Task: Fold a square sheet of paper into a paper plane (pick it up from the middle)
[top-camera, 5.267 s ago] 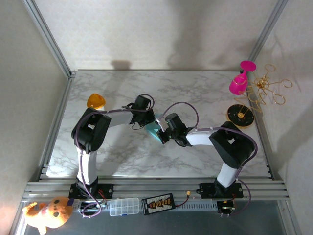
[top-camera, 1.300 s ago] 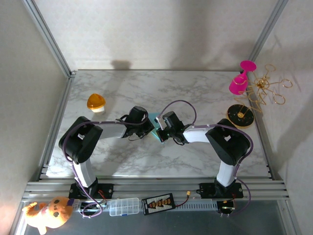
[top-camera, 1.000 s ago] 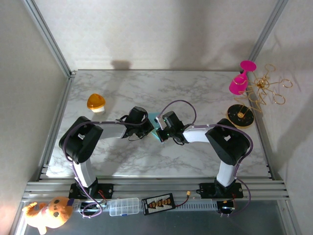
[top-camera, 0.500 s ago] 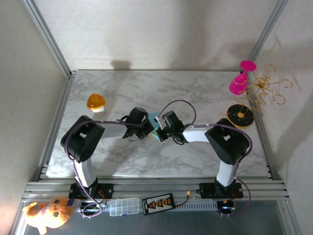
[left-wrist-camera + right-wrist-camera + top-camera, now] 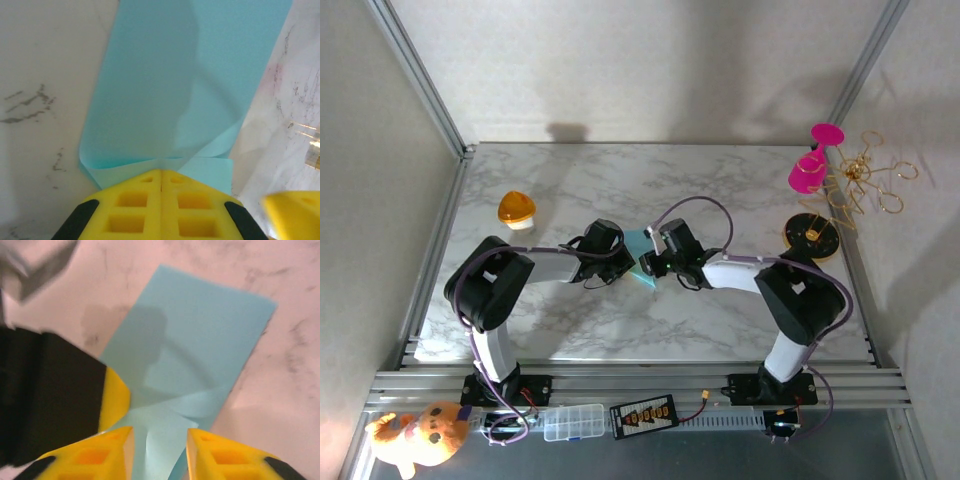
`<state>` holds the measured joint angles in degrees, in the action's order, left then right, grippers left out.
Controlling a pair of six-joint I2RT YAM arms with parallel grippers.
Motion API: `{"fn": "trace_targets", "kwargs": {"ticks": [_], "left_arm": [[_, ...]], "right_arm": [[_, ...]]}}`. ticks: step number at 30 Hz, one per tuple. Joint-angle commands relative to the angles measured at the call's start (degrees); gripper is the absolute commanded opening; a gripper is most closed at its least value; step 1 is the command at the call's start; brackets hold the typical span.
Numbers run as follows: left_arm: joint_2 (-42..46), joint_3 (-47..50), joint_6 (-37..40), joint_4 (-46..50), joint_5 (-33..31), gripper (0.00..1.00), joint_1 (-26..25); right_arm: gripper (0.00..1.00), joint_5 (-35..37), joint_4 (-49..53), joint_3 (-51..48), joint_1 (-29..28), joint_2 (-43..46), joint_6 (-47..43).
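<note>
Mid-fold: left gripper (image 5: 161, 174) pinched shut on the square sheet of paper (image 5: 185, 85), right gripper (image 5: 160, 434) parted around its flap; next, flatten the crease

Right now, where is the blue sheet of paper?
In the top view the square sheet of paper lies at the middle of the table, between the left gripper, shut on one edge, and the right gripper.

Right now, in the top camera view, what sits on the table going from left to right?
orange dome-shaped object → square sheet of paper → pink goblet
</note>
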<state>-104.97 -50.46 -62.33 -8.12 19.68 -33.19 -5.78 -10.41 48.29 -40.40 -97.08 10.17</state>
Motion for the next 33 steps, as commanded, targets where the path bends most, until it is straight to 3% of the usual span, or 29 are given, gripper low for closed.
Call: {"fn": "trace_targets", "kwargs": {"ticks": [1, 5, 14, 21, 33], "left_arm": [[-2.28, 1.62, 0.89, 4.97, -3.35, 0.05, -0.30], [-2.27, 1.46, 1.07, 4.88, -3.33, 0.05, -0.30], [-2.26, 1.15, 1.42, 5.22, -3.12, 0.05, -0.30], [-2.35, 0.97, 1.42, 5.70, -3.38, 0.05, -0.30], [-2.43, 0.97, 1.59, 5.88, -3.43, 0.05, -0.30]], "right_arm": [[0.37, 0.01, 1.24, -1.31, 0.32, 4.52, 3.35], [0.36, -2.94, 4.64, -1.01, 1.82, 5.08, 4.49], [0.18, -16.76, 4.35, -1.67, 1.73, 3.06, 8.65], [0.10, -18.20, 6.58, 1.11, 0.85, -1.53, 8.38], [0.07, -17.11, 8.28, 3.97, -0.64, -5.50, 8.44]]}}
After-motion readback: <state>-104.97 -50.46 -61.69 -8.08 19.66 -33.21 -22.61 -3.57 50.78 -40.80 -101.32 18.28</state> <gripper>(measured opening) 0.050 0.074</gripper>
